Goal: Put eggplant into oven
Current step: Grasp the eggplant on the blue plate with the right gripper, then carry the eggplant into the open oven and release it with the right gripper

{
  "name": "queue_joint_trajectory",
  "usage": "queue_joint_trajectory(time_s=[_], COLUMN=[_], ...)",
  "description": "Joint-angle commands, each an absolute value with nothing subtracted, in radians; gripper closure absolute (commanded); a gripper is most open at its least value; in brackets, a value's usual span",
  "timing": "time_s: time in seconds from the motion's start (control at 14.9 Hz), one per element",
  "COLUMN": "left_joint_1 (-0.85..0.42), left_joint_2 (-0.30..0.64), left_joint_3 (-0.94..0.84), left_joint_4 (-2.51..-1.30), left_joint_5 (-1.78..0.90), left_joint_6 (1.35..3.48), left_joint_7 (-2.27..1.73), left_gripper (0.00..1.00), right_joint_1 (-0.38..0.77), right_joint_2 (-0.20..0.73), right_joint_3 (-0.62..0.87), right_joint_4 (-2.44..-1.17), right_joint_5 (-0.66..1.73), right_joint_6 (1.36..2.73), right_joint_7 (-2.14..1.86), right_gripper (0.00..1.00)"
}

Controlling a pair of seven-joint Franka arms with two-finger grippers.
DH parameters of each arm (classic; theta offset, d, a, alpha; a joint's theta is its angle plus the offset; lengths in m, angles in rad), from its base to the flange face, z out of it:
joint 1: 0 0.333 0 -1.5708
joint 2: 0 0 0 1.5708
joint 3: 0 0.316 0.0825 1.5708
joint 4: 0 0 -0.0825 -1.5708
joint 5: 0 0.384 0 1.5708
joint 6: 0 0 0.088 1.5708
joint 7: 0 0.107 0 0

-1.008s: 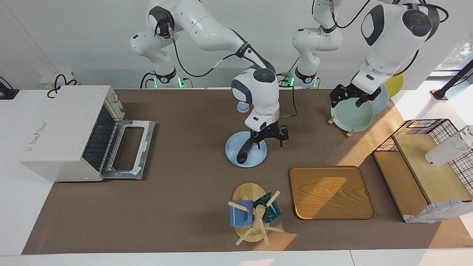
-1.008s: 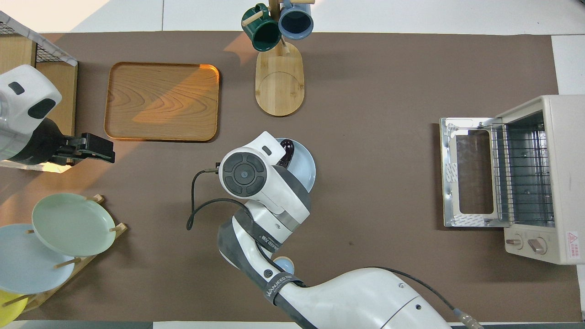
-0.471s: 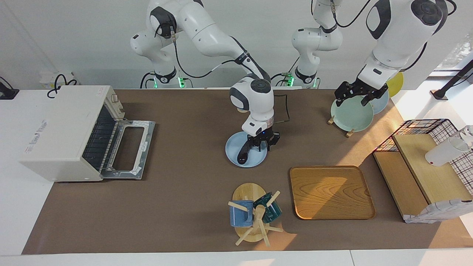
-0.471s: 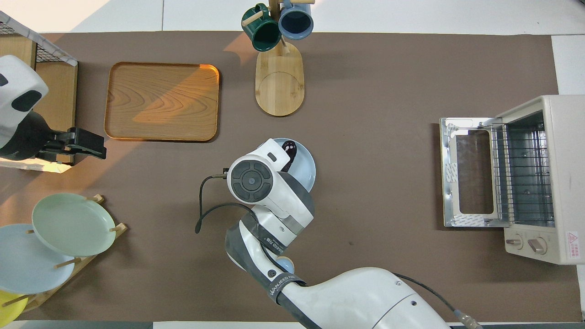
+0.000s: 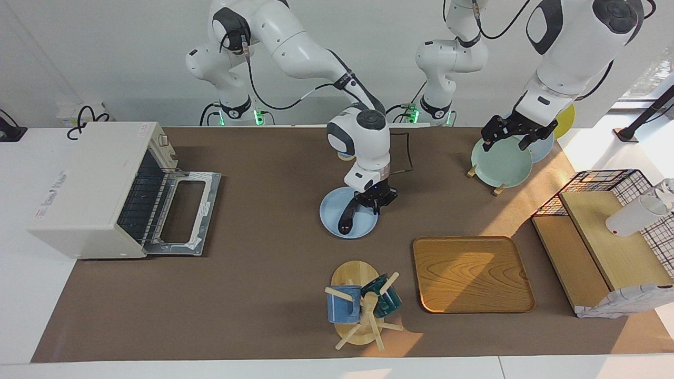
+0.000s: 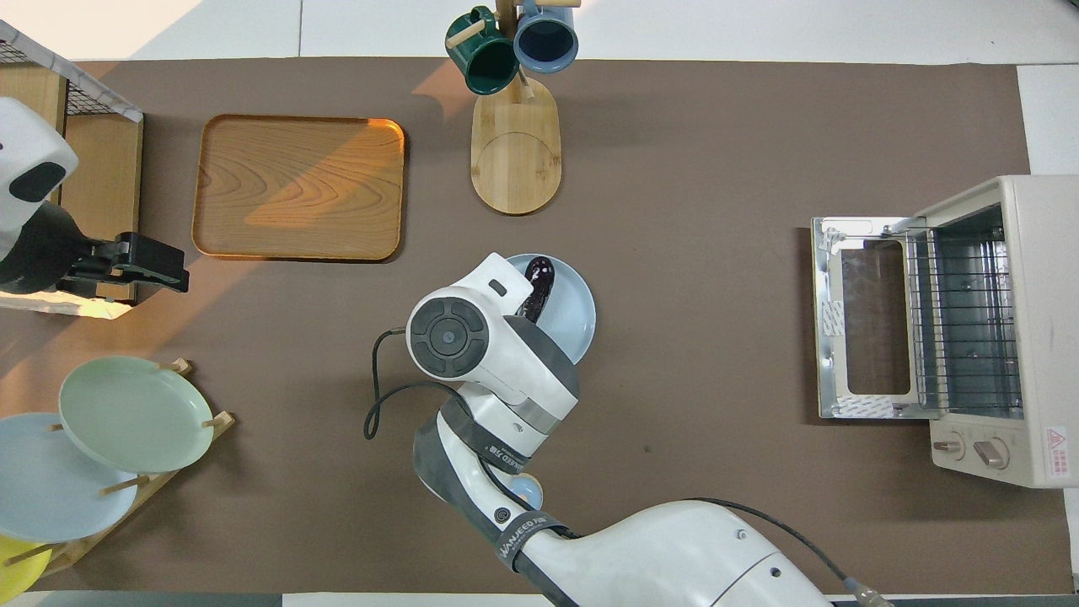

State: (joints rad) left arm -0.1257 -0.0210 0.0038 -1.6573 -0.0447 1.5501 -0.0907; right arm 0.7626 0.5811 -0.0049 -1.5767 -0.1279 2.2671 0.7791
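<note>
Your eggplant (image 5: 348,216) lies on a pale blue plate (image 5: 330,223) at mid-desk, its rounded end pointing away from the robots. The right hand (image 5: 374,202) is down at the plate's edge nearer the robots, fingers closing on the plate's rim, and the eggplant rests on the plate. From overhead, the right arm's wrist covers that grip and only the rounded end of the eggplant (image 6: 538,282) shows on the plate (image 6: 573,316). Toward the right arm's end of the desk (image 5: 263,295) you see the oven (image 5: 89,189), its door (image 5: 184,210) folded down flat and the wire rack (image 6: 961,320) exposed. The left hand (image 5: 513,138) hangs spread wide over a green plate (image 5: 500,166) in the plate rack; that arm waits. Farther from the robots sit a wooden tray (image 5: 471,273) and a mug stand (image 5: 360,310) with two mugs.
</note>
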Motion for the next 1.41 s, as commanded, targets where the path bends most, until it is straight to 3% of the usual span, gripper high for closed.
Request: queue_joint_trajectory(time_s=[0.0,0.27,0.81,1.08,1.34], left_joint_1=[-0.114,-0.114,-0.100,-0.101,-0.101], left_joint_2=[-0.023,-0.021,-0.021,-0.021,-0.021], left_joint_3=[-0.008,-0.008,-0.008,-0.008,-0.008], left_joint_4=[-1.660,-1.660,-1.660,-1.660,-1.658], left_joint_5=[-0.023,-0.025,-0.025,-0.025,-0.025], left_joint_6=[1.534,1.543,1.546,1.546,1.543], left_joint_7=[-0.077,-0.078,-0.084,-0.084,-0.084], left_gripper=[0.00,0.00,0.00,0.00,0.00], right_joint_1=[0.746,0.709,0.405,0.269,0.142], right_joint_2=[0.572,0.493,0.083,-0.011,-0.021], right_joint_3=[0.002,-0.011,-0.009,-0.009,-0.011], right_joint_4=[-1.453,-1.468,-1.948,-2.087,-2.115], right_joint_5=[-0.225,-0.248,-0.302,-0.302,-0.308], right_joint_6=[2.050,1.893,1.891,1.899,1.928], right_joint_7=[0.672,0.618,0.347,0.295,0.158], right_gripper=[1.00,1.00,1.00,1.00,1.00])
